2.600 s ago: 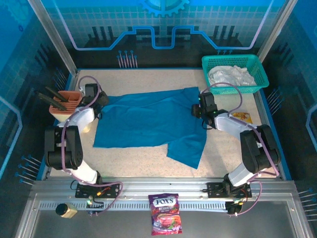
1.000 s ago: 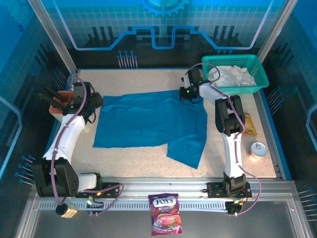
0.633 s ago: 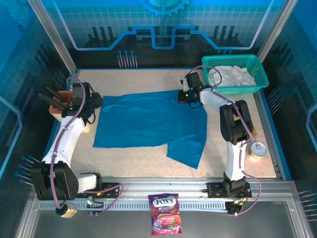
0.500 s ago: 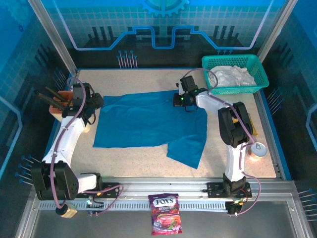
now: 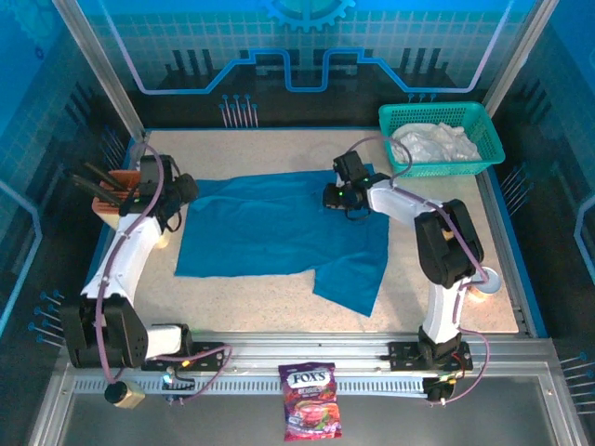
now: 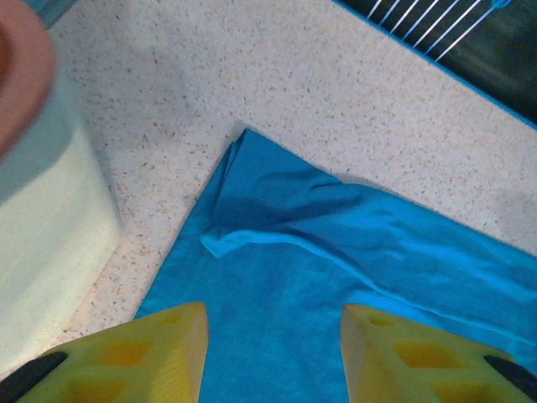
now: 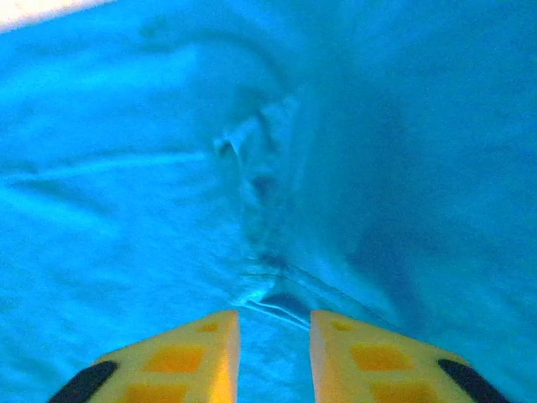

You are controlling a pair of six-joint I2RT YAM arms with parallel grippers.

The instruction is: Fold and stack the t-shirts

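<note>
Cloth lies under both arms: the blue shirt point(image 5: 279, 228) is spread flat on the surface point(image 5: 270, 153), with one flap reaching toward the near side. The left gripper point(image 6: 273, 327) hovers over the shirt's far-left corner, fingers partly apart. The turned-over corner sits just ahead of its tips, and a cream tub point(image 6: 42, 243) stands just to its left. The right gripper point(image 7: 274, 332) is low over the shirt's far-right part, fingers a little apart, with a small wrinkle of cloth just ahead of them. Beyond that gripper and to its right sits the basket point(image 5: 429, 110), with the white shirt point(image 5: 432, 141) bunched inside.
</note>
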